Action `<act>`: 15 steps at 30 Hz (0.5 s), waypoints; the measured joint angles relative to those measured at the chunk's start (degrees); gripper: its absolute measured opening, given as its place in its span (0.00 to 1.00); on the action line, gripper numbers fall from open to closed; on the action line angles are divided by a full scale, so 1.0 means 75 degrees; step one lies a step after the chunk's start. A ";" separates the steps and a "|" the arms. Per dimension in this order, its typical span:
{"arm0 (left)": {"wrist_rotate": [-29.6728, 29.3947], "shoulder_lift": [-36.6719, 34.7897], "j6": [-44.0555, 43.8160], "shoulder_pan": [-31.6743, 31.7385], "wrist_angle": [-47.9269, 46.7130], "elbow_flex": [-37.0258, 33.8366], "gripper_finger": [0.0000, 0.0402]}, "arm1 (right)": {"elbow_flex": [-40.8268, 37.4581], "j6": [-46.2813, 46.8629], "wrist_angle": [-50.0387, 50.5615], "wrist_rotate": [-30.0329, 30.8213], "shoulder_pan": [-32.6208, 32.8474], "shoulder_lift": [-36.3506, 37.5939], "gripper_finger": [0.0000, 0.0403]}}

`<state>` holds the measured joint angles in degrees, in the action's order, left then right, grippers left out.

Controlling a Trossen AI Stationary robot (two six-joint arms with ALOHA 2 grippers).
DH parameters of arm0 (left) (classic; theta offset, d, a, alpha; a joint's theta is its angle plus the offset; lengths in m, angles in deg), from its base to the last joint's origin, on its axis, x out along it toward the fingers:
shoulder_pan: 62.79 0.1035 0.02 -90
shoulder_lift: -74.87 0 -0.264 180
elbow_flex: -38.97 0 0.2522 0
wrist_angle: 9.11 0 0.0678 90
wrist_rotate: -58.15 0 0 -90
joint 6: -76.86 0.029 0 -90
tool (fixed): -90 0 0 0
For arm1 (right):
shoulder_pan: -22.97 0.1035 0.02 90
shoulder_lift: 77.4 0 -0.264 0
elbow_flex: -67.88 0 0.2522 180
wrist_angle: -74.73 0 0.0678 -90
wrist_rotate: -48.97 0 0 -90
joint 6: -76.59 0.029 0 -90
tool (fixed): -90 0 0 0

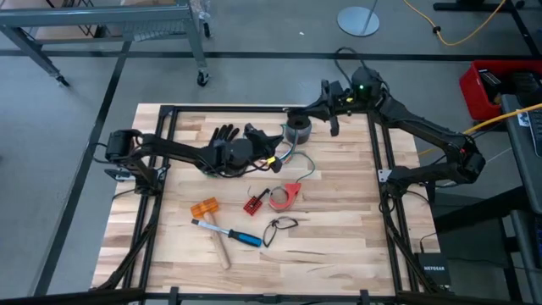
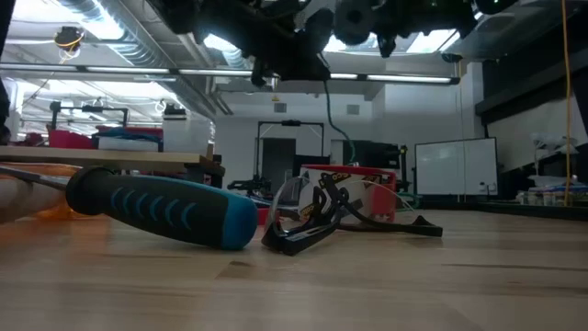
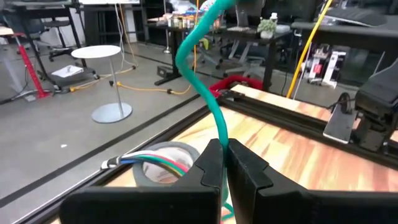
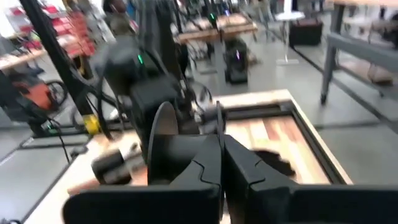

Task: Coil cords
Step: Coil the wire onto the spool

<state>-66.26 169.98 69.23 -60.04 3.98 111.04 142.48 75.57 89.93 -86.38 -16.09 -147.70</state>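
The cords (image 1: 292,159) are a loose bundle of thin coloured wires lying just right of the black glove (image 1: 224,135), with a green loop (image 1: 305,165) on the wood. My left gripper (image 1: 273,156) reaches over the glove and is shut on a green cord (image 3: 199,62). In its wrist view, other coloured strands (image 3: 155,160) run across the grey tape roll (image 3: 168,165). My right gripper (image 1: 294,116) hovers at the far side of the grey roll (image 1: 298,132); its fingers (image 4: 222,155) look shut, with the roll's dark curve (image 4: 165,130) beside them. My left gripper pinches the green cord (image 3: 219,134) between its two fingers. The cord rises from the fingers in a slack curve and runs out of the picture. My right gripper is well above the grey roll and does not touch it.
Toward the near edge lie an orange block (image 1: 204,207), a small red part (image 1: 253,203), a red tape roll (image 1: 286,195), a pair of black-framed glasses and a blue-handled screwdriver (image 1: 237,235). A black frame (image 1: 169,110) borders the table top.
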 joint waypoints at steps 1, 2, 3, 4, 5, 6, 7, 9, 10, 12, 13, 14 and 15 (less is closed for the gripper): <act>-0.0002 -0.0095 -0.0015 0.0002 -0.0140 -0.0002 0.00 | 0.0000 -0.0119 0.0194 0.0135 0.0004 -0.0002 0.00; -0.0001 -0.0164 -0.0016 0.0002 -0.0214 -0.0002 0.00 | 0.0000 -0.0245 0.0403 0.0263 0.0012 -0.0005 0.00; 0.0000 -0.0223 -0.0016 0.0002 -0.0234 -0.0002 0.00 | 0.0000 -0.0360 0.0617 0.0408 0.0041 -0.0009 0.00; 0.0000 -0.0281 -0.0022 0.0002 -0.0259 -0.0002 0.00 | 0.0000 -0.0477 0.0820 0.0579 0.0109 -0.0020 0.00; 0.0001 -0.0306 -0.0056 0.0003 -0.0237 -0.0002 0.00 | -0.0001 -0.0558 0.1009 0.0785 0.0176 -0.0039 0.00; 0.0029 -0.0336 -0.0106 0.0005 -0.0251 -0.0002 0.00 | -0.0003 -0.0642 0.1121 0.1021 0.0242 -0.0048 0.00; 0.0096 -0.0350 -0.0159 0.0010 -0.0262 -0.0002 0.00 | -0.0003 -0.0726 0.1228 0.1264 0.0322 -0.0052 0.00; 0.0242 -0.0355 -0.0312 0.0053 -0.0257 -0.0002 0.00 | -0.0003 -0.0865 0.1364 0.1627 0.0495 -0.0058 0.00; 0.0329 -0.0355 -0.0391 0.0059 -0.0255 -0.0002 0.00 | -0.0003 -0.0939 0.1408 0.1814 0.0615 -0.0083 0.00; 0.0561 -0.0355 -0.0652 0.0103 -0.0260 -0.0002 0.00 | -0.0003 -0.1100 0.1559 0.2209 0.0860 -0.0123 0.00; 0.0718 -0.0355 -0.0788 0.0124 -0.0278 -0.0002 0.00 | -0.0003 -0.1218 0.1615 0.2488 0.0988 -0.0154 0.00; 0.0848 -0.0359 -0.0968 0.0158 -0.0309 -0.0002 0.00 | -0.0003 -0.1333 0.1640 0.2771 0.1138 -0.0167 0.00; 0.0980 -0.0361 -0.1132 0.0186 -0.0353 -0.0002 0.00 | -0.0003 -0.1435 0.1680 0.3098 0.1261 -0.0185 0.00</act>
<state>-58.91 167.27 60.74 -58.64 1.33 111.03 142.46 64.81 102.53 -63.14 -6.63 -149.08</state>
